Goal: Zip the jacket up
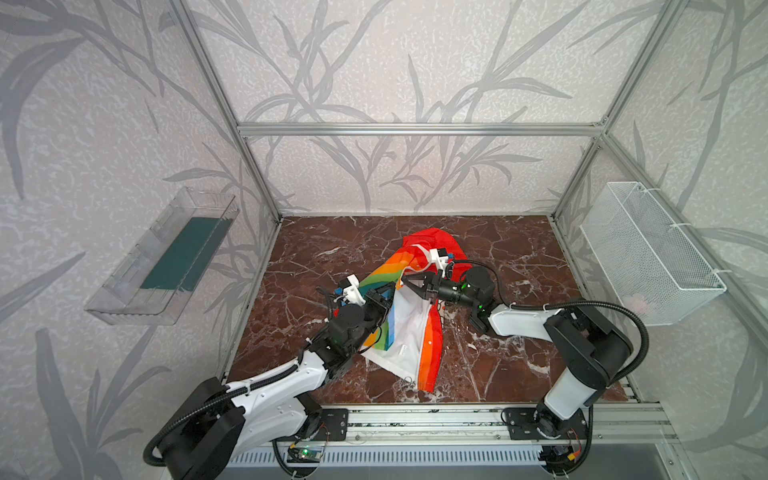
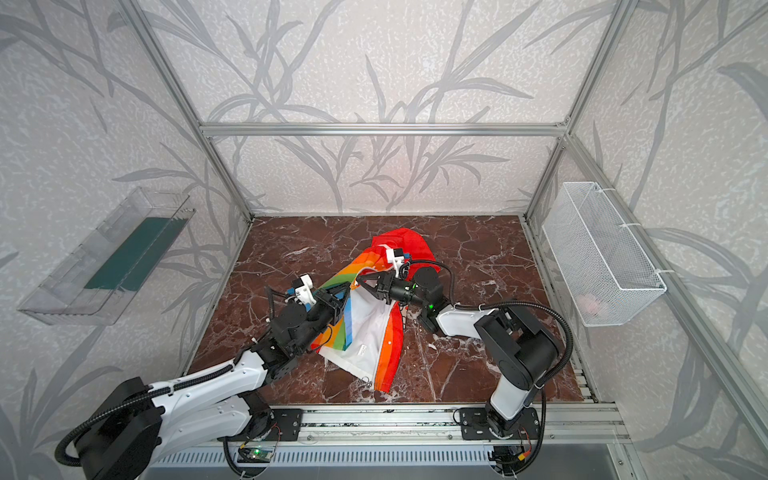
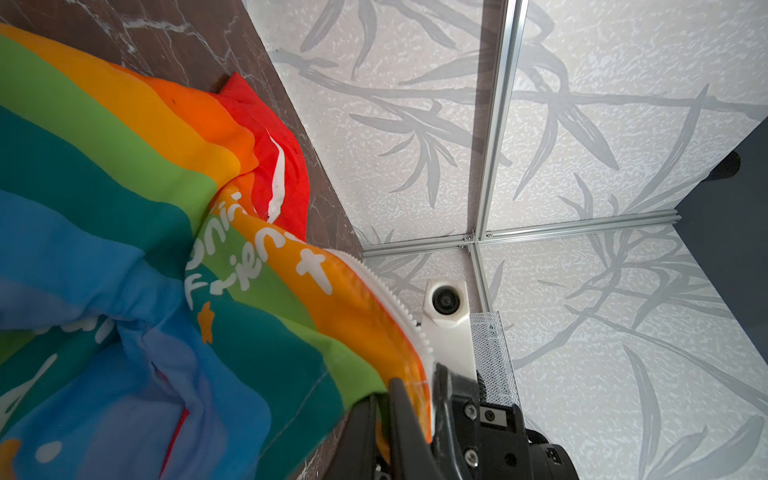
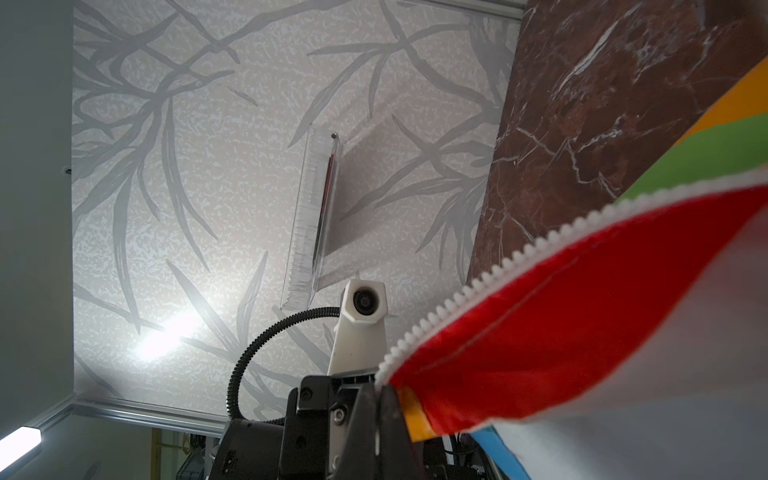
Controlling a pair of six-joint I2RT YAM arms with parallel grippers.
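1. Both top views are bright and evenly lit from overhead. Colours are clean, and the marble tabletop (image 1: 519, 257) carries only a faint sheen.
2. Wide-angle stretch splays the frame posts (image 1: 216, 95) toward 9 and 3 o'clock.
3. Soft shadows sit under the arms.
4. The right wrist view is dimmer. A glare patch burns on the wallpaper (image 4: 162, 340) at 8 o'clock, with a lit light strip (image 4: 18, 444) farther out. The clear tray (image 4: 309, 216) throws a grey shadow toward 3 o'clock.
5. There the jacket (image 4: 665, 374) blurs at 4 o'clock.
6. The left wrist view is bright, with soft focus at 8 o'clock.
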